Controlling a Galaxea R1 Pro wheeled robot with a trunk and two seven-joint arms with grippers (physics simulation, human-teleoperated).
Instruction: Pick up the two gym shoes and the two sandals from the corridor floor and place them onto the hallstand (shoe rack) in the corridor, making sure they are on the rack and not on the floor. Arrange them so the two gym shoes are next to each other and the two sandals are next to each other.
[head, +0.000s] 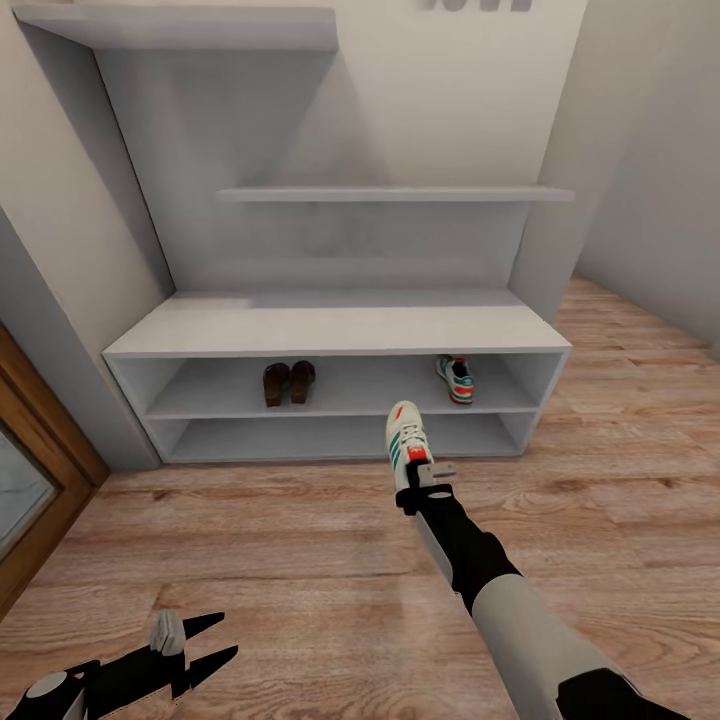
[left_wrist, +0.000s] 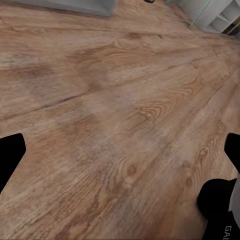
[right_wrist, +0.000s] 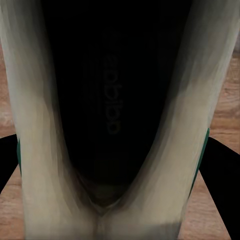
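The right hand (head: 420, 478) is clamped on a white lace-up gym shoe with green side stripes and a red-orange heel patch (head: 407, 438), holding it by the heel end above the light brown wood-grain plank floor (head: 300, 540), toe pointing toward the low, long light-grey open-fronted shoe rack (head: 330, 325). In the head view the held shoe overlaps the lower front edge of the rack, right of centre. In the right wrist view the shoe's dark inside (right_wrist: 112, 100) and pale walls are close to the camera, with black fingers (right_wrist: 222, 175) at either side.

The second white gym shoe with green and red markings (head: 455, 379) sits on the upper shelf level of the rack, toward its right end, heel facing outward. The pair of small dark-brown leather sandals (head: 288, 382) stands side by side on the same shelf, left of centre, well apart from that shoe. The broad flat top carries nothing.

The left hand (head: 205, 645) hangs low over the floor at the near left, its black fingers (left_wrist: 11, 152) spread apart and holding nothing.
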